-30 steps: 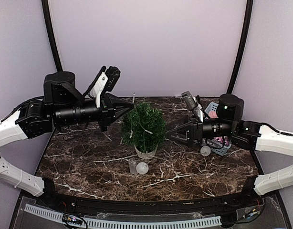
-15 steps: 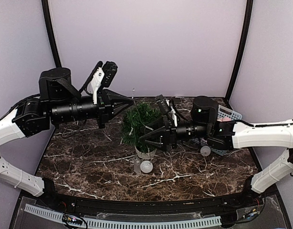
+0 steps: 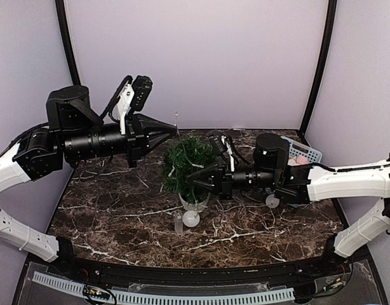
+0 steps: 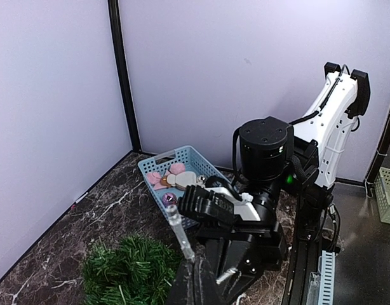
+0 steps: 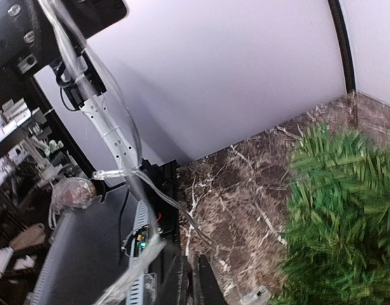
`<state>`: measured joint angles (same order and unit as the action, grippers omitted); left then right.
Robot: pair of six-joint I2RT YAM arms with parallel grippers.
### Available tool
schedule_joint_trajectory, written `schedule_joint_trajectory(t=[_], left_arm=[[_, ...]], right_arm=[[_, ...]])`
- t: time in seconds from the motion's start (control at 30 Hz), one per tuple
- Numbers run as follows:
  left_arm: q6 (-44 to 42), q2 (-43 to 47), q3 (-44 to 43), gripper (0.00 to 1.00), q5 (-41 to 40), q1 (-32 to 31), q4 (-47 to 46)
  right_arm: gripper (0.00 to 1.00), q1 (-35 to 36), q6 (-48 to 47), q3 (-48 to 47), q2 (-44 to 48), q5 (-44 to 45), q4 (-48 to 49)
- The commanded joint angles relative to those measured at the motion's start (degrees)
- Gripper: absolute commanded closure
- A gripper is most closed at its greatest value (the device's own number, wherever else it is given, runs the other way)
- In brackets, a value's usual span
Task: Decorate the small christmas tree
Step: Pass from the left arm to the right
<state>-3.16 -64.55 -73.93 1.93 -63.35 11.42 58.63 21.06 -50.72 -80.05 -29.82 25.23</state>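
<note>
Our left gripper (image 3: 171,131) has its jaws pinched on a clear strand (image 4: 176,223), lifted above the small christmas tree (image 3: 182,166) at mid-counter (image 3: 106,210), likely for draping. Against the tree's right flank, our right gripper's (image 3: 191,180) jaws look drawn together; whether they caught the strand, we cannot tell.

A dark marble table (image 3: 106,216) carries the potted small christmas tree (image 3: 185,166) at centre, a white ball (image 3: 191,219) and clear tube (image 3: 178,222) just below it, a blue basket (image 3: 304,152) at upper right, and a second ball (image 3: 272,201) nearby.

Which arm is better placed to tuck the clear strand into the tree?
Likely right: the right pincer is at the tree with the clear strand at its tips; the left pincer holds the strand's end above it.
</note>
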Motion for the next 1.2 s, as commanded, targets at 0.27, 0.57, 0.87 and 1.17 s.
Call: schedule_joint_trajectory(t=[0.27,0.57,0.87,1.17], left_arm=[[-1.68,2.98,4.24,1.00,-4.72,0.94,-2.67],[-2.41,2.85,8.64,1.00,-6.53,1.37,-3.11],[2.78,2.62,17.16,0.86,2.18,1.33,-6.21],[10.56,3.09,25.91,0.50,8.65,1.38,-11.15]], right_arm=[[1.00,0.18,-1.19,4.29,17.88,18.65,-5.97],[1.00,0.19,-2.59,3.22,25.24,28.23,-18.40],[1.00,0.22,-0.35,4.36,32.04,28.38,-19.52],[1.00,0.25,-1.34,1.12,34.14,25.09,-24.41]])
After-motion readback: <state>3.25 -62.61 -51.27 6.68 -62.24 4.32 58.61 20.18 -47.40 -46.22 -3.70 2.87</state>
